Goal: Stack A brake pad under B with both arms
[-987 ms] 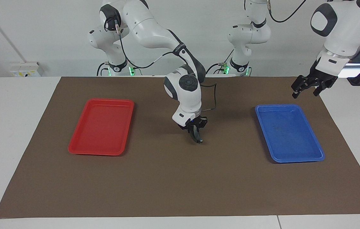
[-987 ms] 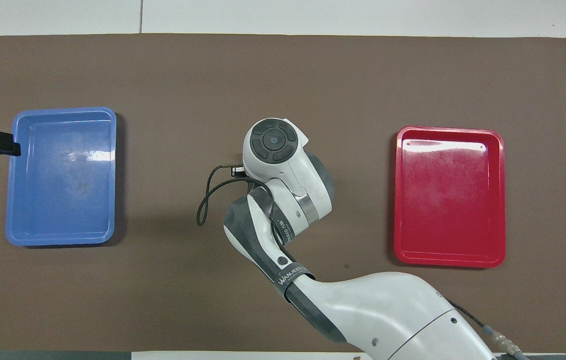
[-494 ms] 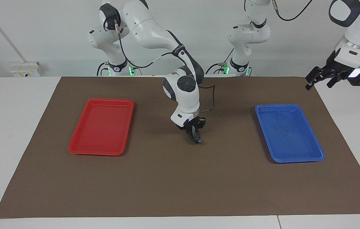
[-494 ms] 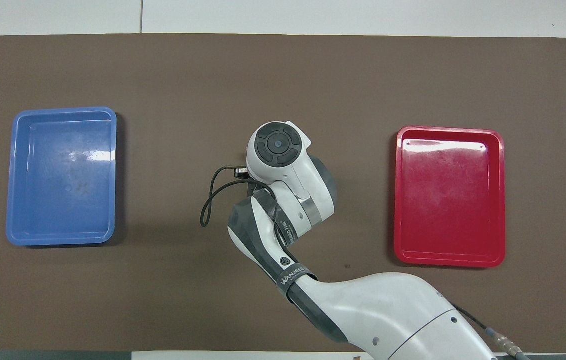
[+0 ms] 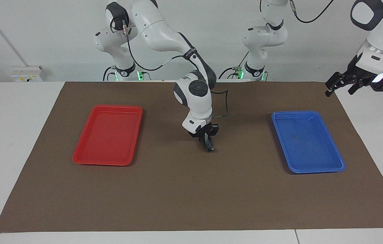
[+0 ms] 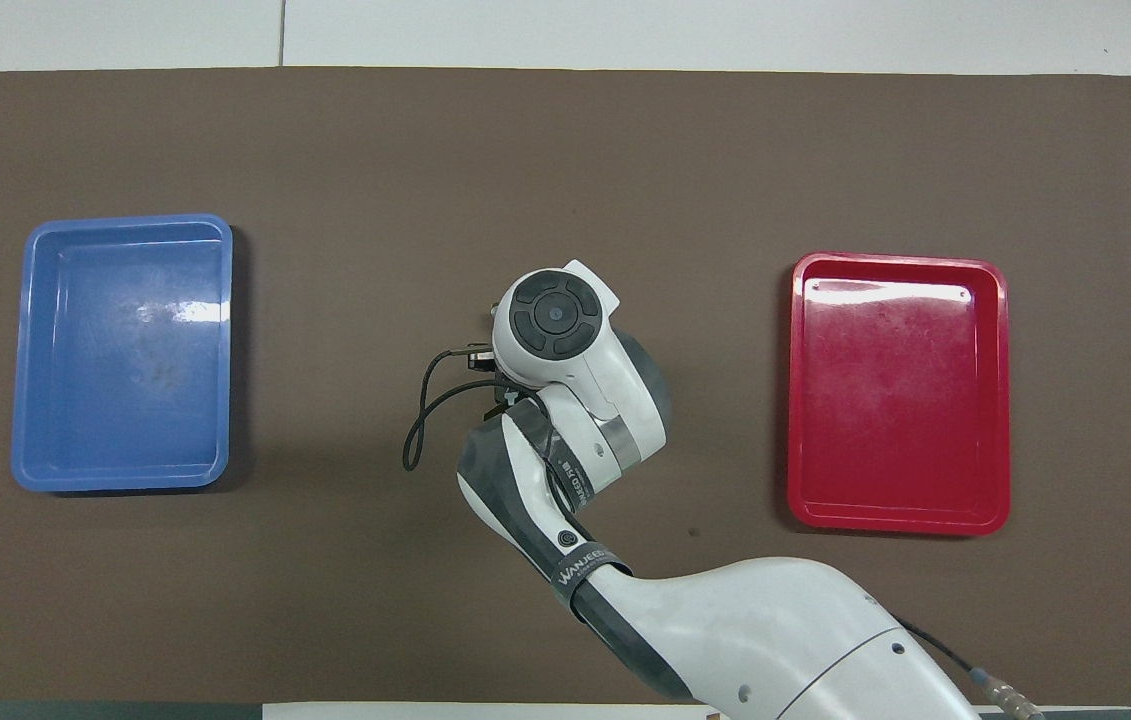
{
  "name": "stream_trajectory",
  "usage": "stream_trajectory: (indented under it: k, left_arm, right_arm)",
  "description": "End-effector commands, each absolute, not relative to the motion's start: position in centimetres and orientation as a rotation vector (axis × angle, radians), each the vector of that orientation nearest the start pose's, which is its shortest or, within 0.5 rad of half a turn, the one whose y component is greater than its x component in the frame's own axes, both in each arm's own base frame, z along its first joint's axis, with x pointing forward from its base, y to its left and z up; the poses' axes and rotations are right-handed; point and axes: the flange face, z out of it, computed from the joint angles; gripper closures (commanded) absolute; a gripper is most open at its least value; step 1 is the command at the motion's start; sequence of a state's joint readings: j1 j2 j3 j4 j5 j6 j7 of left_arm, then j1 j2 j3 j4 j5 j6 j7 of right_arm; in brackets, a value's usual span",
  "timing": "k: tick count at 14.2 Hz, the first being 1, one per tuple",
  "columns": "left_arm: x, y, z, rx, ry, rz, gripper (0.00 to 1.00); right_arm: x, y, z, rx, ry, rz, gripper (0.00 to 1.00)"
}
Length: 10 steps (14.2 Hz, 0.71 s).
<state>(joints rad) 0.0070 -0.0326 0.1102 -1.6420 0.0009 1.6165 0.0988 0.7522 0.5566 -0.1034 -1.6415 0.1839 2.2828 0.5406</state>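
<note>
Right gripper [image 5: 209, 146] points straight down over the middle of the brown mat [image 5: 191, 196], its tip low over the surface or touching it. Whether it is spread, pressed together or pinching something thin, I cannot tell: only one narrow dark shape shows below the wrist.

Counted: two white arms, two grippers, two trays, one mat, one white table [image 5: 15, 135], one black cable [image 5: 227, 101] looping beside the right wrist.

Neither A brake pad nor B can be made out in either view. From overhead the right arm's round wrist joint covers its gripper and the patch of mat beneath it, so anything there is hidden. The left gripper [image 5: 338, 86] hangs in the air over the mat's edge at the left arm's end, well apart from the right gripper. Overhead it is cut off to a black sliver at the frame's border, and its state cannot be told either. That arm waits.

From the right gripper, the red tray [image 5: 108, 164] lies toward the right arm's end and the blue tray [image 5: 316, 171] toward the left arm's end, both well apart from it. Both trays are glossy plastic rectangles with rounded corners and a shallow raised rim. The mat is matte and flat, and the table is smooth.
</note>
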Motion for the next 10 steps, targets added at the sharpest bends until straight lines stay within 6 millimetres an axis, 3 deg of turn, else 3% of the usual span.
stream_trajectory:
  k: [1,5,9,10]
  left_arm:
    - [54.7,6.1,61.5,-3.144,-0.003,-0.017,0.0]
    - [55.1,3.4,61.5,-3.143,0.072,-0.027,0.0]
    - [54.9,2.3,61.6,-3.142,0.096,-0.007,0.0]
    - [54.9,0.5,61.5,-3.14,0.142,0.0,0.0]
  right_arm:
    - [53.9,42.4,30.9,-2.992,0.001,-0.035,0.84]
    - [53.9,42.4,31.0,-2.992,0.001,-0.037,0.69]
    - [53.9,42.5,31.0,-2.986,0.008,-0.044,0.65]
    - [53.9,42.5,31.0,-2.986,0.008,-0.044,0.65]
